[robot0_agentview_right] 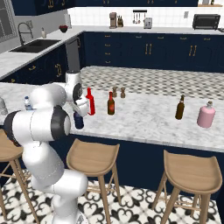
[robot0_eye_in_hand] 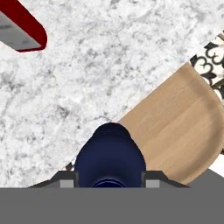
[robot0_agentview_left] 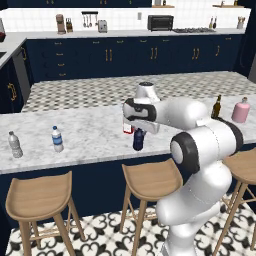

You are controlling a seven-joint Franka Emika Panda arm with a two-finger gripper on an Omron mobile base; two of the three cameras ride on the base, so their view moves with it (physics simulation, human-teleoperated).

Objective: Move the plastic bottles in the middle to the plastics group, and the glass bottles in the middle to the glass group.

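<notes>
red bottle stands just beside navy bottle.

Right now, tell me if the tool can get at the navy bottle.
Probably yes. In the hand view the tool sits straight above the navy bottle, a fingertip at each side and nothing between. The red bottle stands well aside. A firm grip cannot be confirmed.

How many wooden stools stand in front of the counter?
3 at least: in the left base view, one at left, one in the middle, and one at right partly behind the arm. More may be hidden outside the picture.
</notes>
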